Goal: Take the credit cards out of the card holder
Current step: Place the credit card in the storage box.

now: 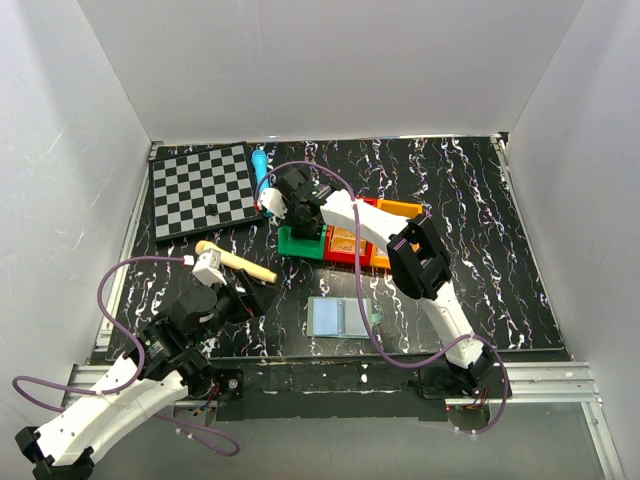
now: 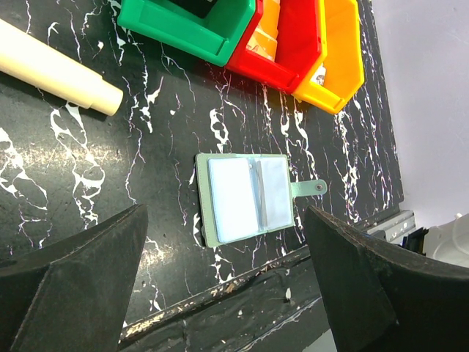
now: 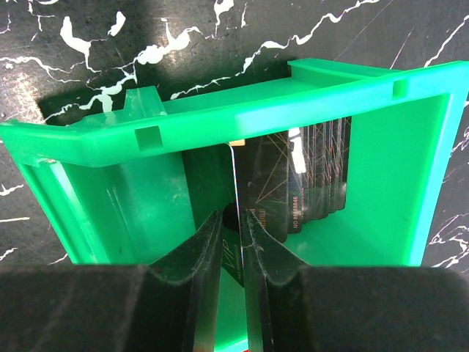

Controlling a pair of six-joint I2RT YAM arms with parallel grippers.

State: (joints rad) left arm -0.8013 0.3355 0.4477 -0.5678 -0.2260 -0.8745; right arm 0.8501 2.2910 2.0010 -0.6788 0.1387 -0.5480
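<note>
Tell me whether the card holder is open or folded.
Open: the card holder lies spread flat, both pale blue panels facing up.

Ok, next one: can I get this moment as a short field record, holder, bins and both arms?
card holder: open flat on table, untouched
green bin: dark cards standing inside
right pincer: tips at green bin, jaws narrowly apart, dark card between them, grip unclear
left pincer: wide open, empty, facing card holder

Matt card holder (image 2: 245, 198), glossy green bin (image 2: 176, 29)
</note>
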